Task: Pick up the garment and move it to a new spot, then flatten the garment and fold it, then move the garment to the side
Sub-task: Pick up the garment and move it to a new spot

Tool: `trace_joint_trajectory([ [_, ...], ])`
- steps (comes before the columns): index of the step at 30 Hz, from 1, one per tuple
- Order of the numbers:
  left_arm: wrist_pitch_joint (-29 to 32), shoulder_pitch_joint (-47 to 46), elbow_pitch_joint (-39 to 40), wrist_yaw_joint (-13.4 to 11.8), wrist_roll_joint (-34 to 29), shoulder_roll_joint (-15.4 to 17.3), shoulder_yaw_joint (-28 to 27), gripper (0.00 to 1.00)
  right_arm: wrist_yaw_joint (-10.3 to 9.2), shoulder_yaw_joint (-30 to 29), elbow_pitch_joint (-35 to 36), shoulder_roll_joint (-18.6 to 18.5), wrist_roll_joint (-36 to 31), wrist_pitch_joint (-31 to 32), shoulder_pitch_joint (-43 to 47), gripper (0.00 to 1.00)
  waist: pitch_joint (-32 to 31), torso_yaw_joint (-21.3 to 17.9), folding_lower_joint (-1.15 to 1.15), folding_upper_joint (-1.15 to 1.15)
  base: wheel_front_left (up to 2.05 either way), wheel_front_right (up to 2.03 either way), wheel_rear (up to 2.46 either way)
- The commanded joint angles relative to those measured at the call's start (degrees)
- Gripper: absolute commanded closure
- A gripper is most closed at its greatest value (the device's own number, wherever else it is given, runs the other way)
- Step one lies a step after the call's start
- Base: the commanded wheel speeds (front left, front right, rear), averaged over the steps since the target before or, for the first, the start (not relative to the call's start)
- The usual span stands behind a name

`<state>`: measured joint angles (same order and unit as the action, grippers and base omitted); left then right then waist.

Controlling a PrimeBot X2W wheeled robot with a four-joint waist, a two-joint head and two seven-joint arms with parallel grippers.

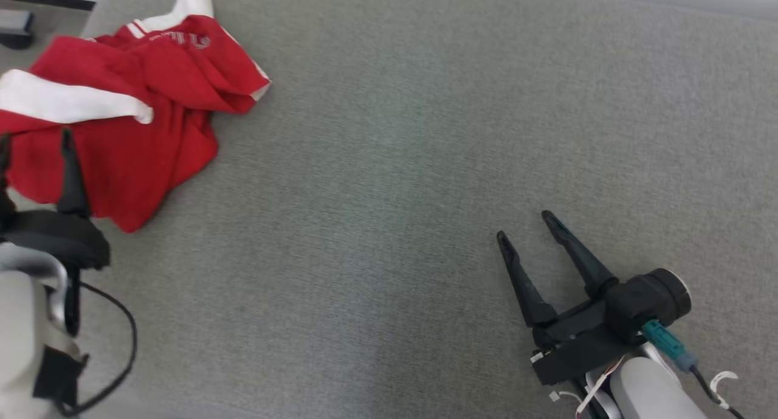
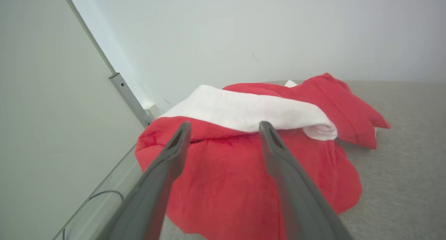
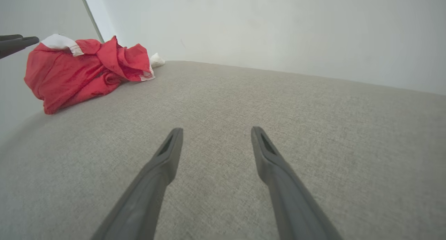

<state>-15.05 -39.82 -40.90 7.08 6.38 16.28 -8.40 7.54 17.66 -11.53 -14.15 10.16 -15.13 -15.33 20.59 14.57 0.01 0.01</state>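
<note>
The garment [image 1: 140,121] is red with white bands and lies crumpled at the far left corner of the grey fabric surface [image 1: 389,224]. My left gripper [image 1: 34,136] hovers over the garment's near left part, open. In the left wrist view its fingers [image 2: 224,125] point at a white band across the red cloth [image 2: 223,184], with nothing between them. My right gripper [image 1: 524,224] stands open over bare surface at the lower right, far from the garment. The right wrist view has my right gripper [image 3: 216,129] spread over grey fabric and the garment [image 3: 80,69] at the upper left.
The surface's left edge runs just past the garment, with a metal post [image 2: 129,97] and a pale wall behind. A black cable [image 1: 121,346] loops from my left arm. Broad bare fabric lies between the garment and my right gripper.
</note>
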Motion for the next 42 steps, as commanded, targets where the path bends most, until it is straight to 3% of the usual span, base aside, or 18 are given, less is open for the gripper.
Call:
trace_joint_trajectory([
  [1,0.16,-1.68,-1.63,0.14,-0.20,1.32,-0.05,0.00,-0.10,-0.48,0.30,-0.11,0.60,-0.02,-0.93,0.00,2.75,-2.66,-0.01,-0.01,0.00,0.00,0.00],
  [10,2.07,-10.50,-8.69,-0.58,-1.88,5.30,2.49,0.00,-0.10,-1.20,0.77,-0.64,0.98,0.00,-1.94,0.00,5.72,-4.66,-0.01,-0.01,0.00,0.00,0.00],
  [23,7.17,-12.77,-15.03,-5.97,-2.94,4.28,4.12,0.00,-0.11,-1.84,-0.16,0.71,0.85,0.00,-1.75,0.00,4.92,-4.33,-0.01,-0.01,0.00,0.00,0.00],
  [24,7.64,-12.79,-15.32,-6.17,-2.99,4.24,4.35,0.13,-0.11,-1.83,-0.22,0.82,0.85,0.00,-1.63,0.00,4.72,-4.17,-0.01,-0.01,0.00,0.00,0.00],
  [25,7.93,-12.86,-15.43,-6.30,-2.88,4.12,4.44,0.51,-0.11,-1.73,-0.26,0.91,0.83,0.00,-1.53,0.00,4.57,-4.05,-0.01,-0.01,0.00,0.00,0.00],
  [26,8.24,-12.93,-15.55,-6.38,-2.80,4.03,4.59,1.00,-0.10,-1.66,-0.33,1.07,0.78,0.00,-1.46,0.00,4.39,-3.92,-0.01,-0.01,0.00,0.00,0.00],
  [42,9.38,-12.43,-12.34,-5.14,-0.87,4.87,5.18,1.00,-0.10,-2.03,-1.63,3.09,1.66,-0.01,-0.71,0.00,0.83,-4.70,-0.01,-0.01,0.00,0.00,0.00],
])
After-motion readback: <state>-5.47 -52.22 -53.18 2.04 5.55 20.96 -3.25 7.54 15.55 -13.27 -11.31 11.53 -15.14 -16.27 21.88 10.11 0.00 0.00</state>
